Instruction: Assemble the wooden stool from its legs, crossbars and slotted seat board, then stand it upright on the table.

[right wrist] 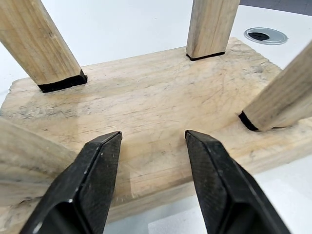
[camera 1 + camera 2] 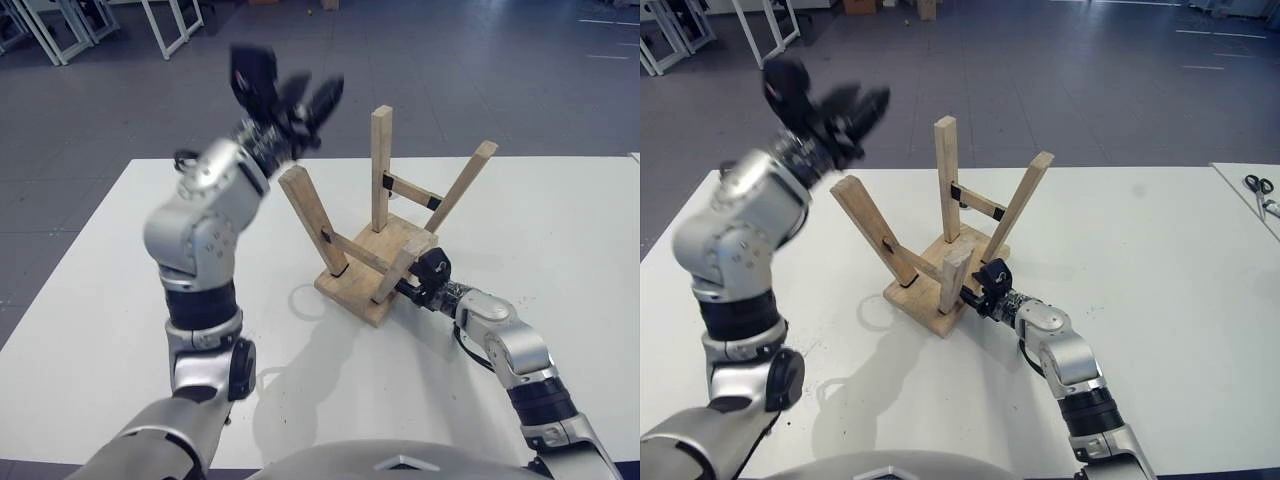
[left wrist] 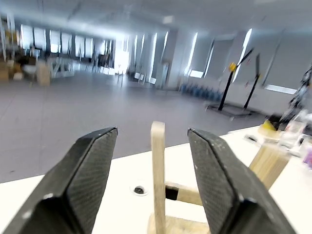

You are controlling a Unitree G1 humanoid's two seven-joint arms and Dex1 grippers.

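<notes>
Stool (image 2: 385, 240) sat upside down near the middle of the table (image 2: 100, 280), with its slotted seat board (image 1: 161, 107) flat on the surface and all four legs pointing up and splaying outward. As I read it, the board's long axis ran diagonally, with the near end toward my left and the far end toward my right. Two crossbars tied the legs together, one (image 2: 412, 190) at the back and one (image 2: 355, 250) lower at the front. My left pincer (image 2: 292, 80) hung high in the air above and to the left of the stool, spread wide and holding nothing. My right pincer (image 1: 153, 136) was low at the board's long right-hand edge, parted with nothing gripped; I could not tell if it touched the wood.
</notes>
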